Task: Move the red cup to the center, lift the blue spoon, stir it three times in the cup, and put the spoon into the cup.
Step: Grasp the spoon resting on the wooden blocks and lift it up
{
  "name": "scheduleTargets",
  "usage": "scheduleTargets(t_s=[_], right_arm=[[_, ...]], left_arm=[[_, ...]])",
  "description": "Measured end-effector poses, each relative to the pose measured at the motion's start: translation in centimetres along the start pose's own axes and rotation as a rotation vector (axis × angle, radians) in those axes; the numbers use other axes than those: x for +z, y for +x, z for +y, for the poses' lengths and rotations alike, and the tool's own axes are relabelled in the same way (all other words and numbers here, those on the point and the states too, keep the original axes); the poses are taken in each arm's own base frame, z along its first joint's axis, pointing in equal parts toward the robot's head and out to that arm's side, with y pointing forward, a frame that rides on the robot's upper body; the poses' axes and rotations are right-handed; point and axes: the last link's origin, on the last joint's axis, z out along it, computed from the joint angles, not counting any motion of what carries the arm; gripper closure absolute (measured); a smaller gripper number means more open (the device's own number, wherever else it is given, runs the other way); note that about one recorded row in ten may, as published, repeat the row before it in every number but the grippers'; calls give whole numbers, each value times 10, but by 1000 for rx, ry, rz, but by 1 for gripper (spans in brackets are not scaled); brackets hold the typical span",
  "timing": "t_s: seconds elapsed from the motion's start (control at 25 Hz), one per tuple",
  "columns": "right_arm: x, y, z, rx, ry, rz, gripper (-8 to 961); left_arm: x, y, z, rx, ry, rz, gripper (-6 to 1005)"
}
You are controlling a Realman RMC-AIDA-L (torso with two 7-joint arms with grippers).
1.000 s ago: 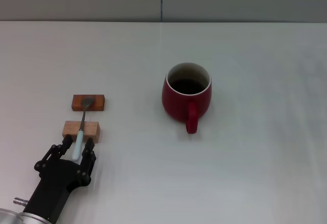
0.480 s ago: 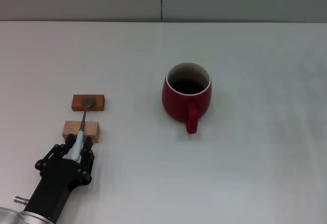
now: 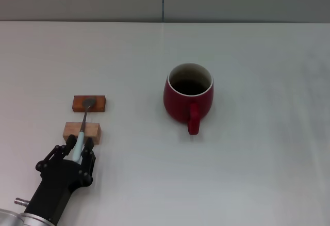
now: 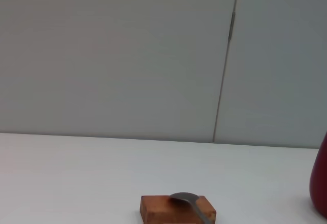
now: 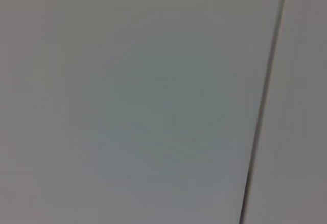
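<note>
Pale-handled blue spoon (image 3: 82, 125) bridging two wooden blocks (image 3: 88, 103) near desk's (image 3: 258, 174) left edge, left gripper (image 3: 77, 144) fingers clamped on its handle; red cup (image 3: 188, 98) mid-desk, well apart.

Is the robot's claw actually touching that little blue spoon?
Touching. In the head view the left gripper has a finger pressed against each side of the blue spoon's handle end, no gap showing. The spoon still lies across the two wooden blocks.

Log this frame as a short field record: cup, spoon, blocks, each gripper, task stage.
red cup: upright, mid-table, handle toward robot
blue spoon: lying across both blocks, bowl on the far one
wooden blocks: dark block farther, pale block nearer
left gripper: fingers closed on the spoon handle's end
right gripper: out of view
task stage: spoon gripped, not yet lifted
</note>
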Motion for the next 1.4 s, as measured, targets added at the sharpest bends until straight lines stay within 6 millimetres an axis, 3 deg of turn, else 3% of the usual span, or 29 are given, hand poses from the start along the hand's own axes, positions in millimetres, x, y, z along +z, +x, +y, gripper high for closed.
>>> scheduleTargets(t_s=[0.4, 0.64, 1.4], right_arm=[[0, 0, 0, 0, 0, 0, 910], [1, -1, 0, 0, -1, -2, 910], [1, 0, 0, -1, -1, 0, 909]], left_arm=[[1, -1, -2, -4, 12, -8, 646], [1, 0, -2, -4, 11, -4, 739], [1, 0, -2, -4, 12, -2, 731]])
